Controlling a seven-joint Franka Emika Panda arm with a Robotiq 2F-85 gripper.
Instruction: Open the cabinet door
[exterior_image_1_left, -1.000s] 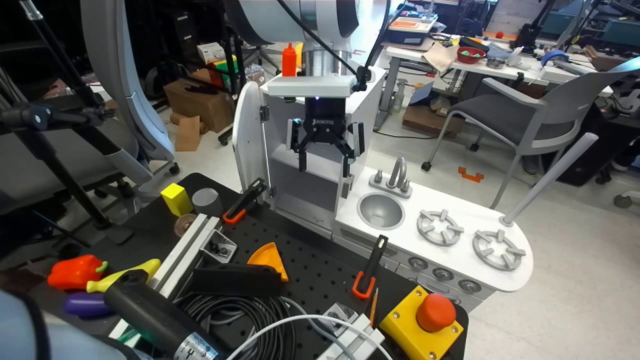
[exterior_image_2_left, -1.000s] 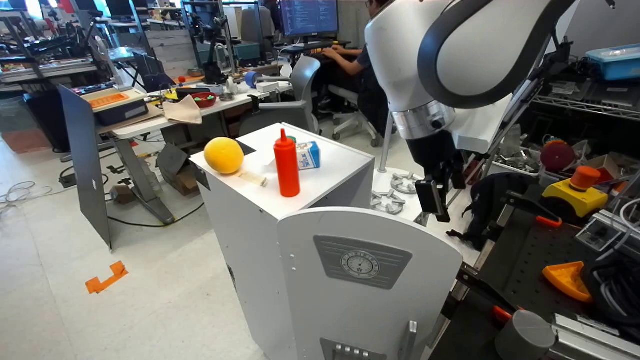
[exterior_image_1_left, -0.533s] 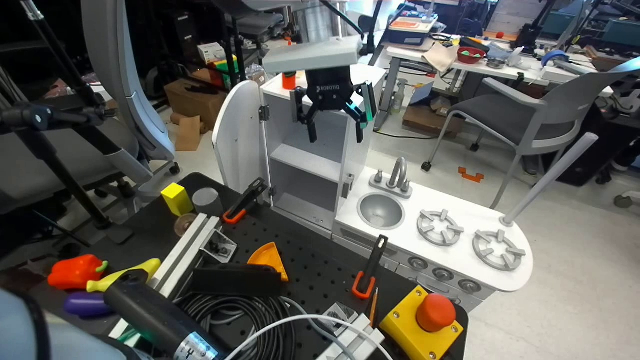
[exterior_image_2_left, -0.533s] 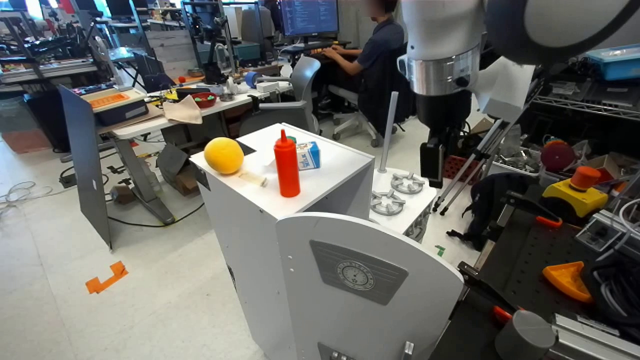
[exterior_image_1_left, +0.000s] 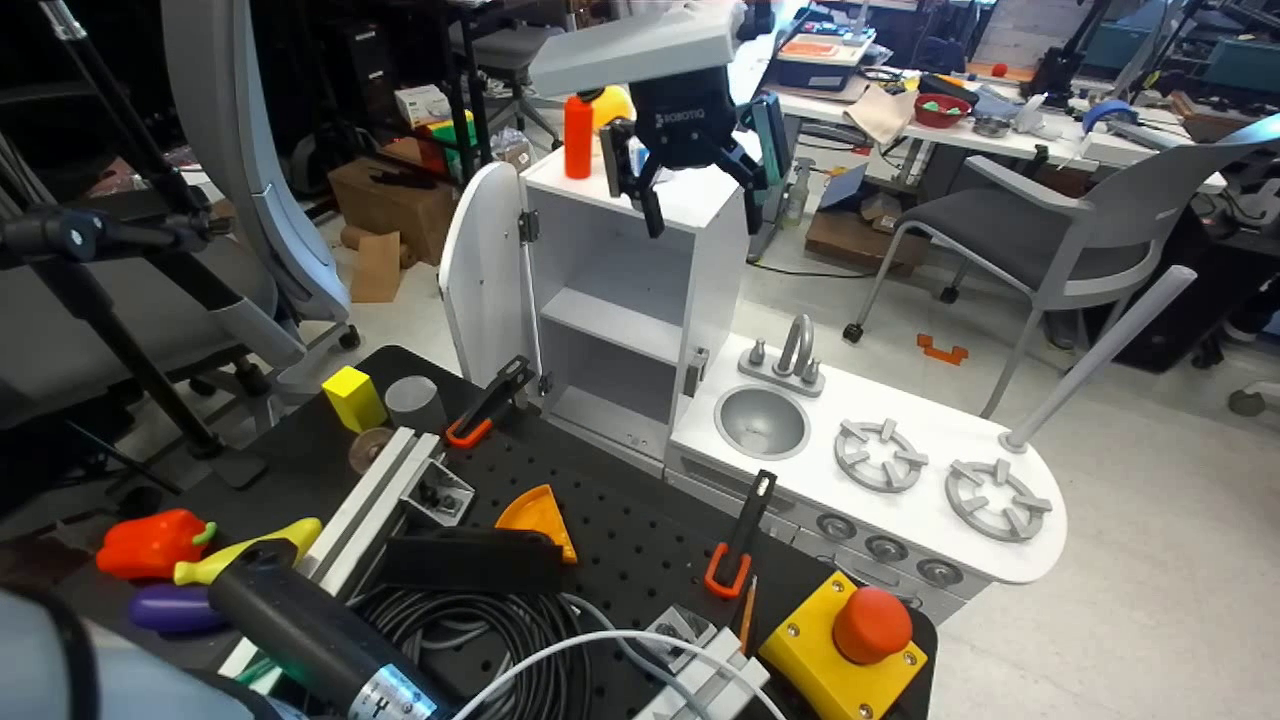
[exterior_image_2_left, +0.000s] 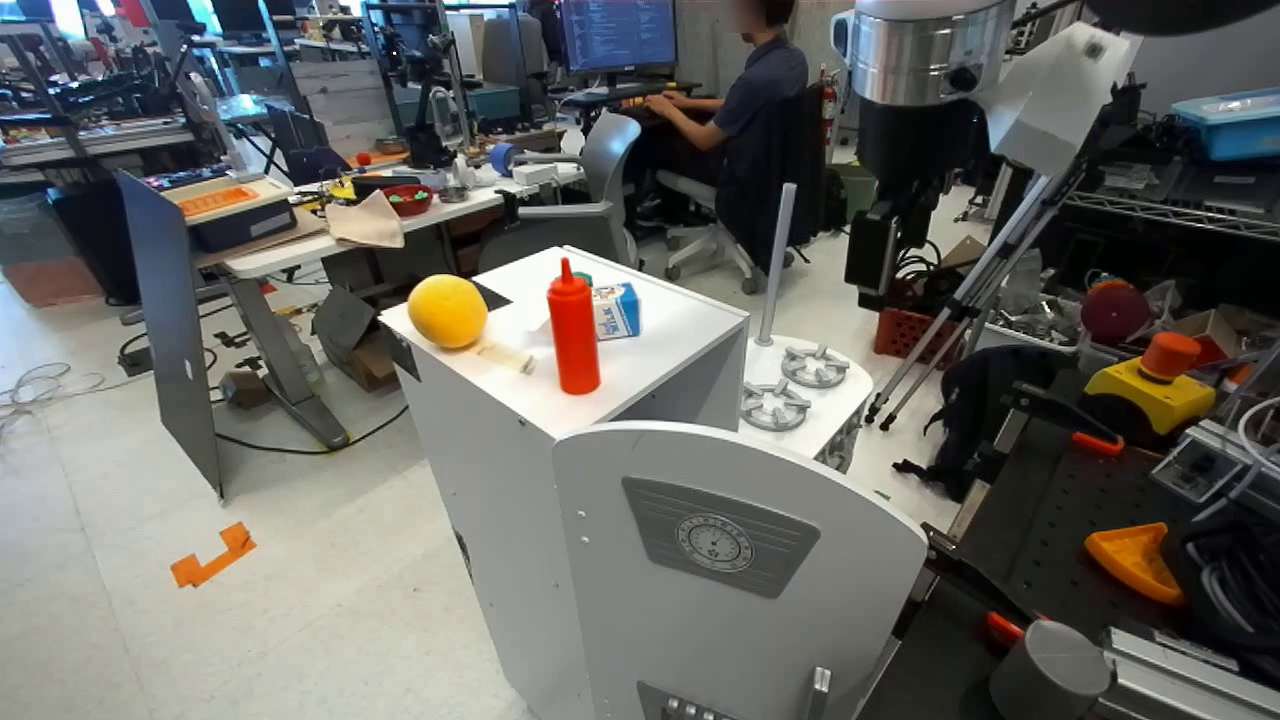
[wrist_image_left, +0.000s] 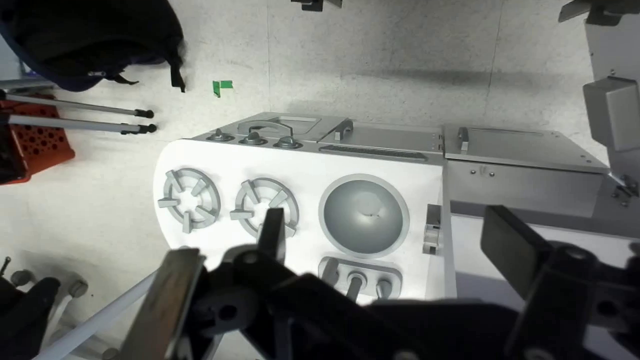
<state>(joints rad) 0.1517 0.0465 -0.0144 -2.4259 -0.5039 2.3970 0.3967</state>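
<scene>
The cabinet door (exterior_image_1_left: 490, 275) is a tall white-grey panel with a rounded top. It stands swung out from the tall unit, and the inside shelf (exterior_image_1_left: 615, 325) shows. In an exterior view the door's outer face (exterior_image_2_left: 740, 630) shows a grey dial plate (exterior_image_2_left: 720, 537) and a grey handle (exterior_image_2_left: 818, 692); its lower part is cut off. Part of the door (wrist_image_left: 617, 47) shows at the wrist view's right edge. My gripper (exterior_image_1_left: 704, 222) is open and empty, above the tall unit's front, apart from the door. It also shows in an exterior view (exterior_image_2_left: 873, 300) and in the wrist view (wrist_image_left: 384, 220).
A red bottle (exterior_image_2_left: 575, 335), a yellow ball (exterior_image_2_left: 447, 311) and a small blue-white carton (exterior_image_2_left: 616, 311) stand on the tall unit. The counter with sink (exterior_image_1_left: 762, 422) and burners adjoins it. A black table (exterior_image_1_left: 640, 540) with clamps and a red-topped yellow button box (exterior_image_1_left: 845, 645) lies in front.
My gripper has risen, staying open, and shifted a little right in an exterior view. The door swung wider, then back slightly, and is now somewhat wider than one second ago.
</scene>
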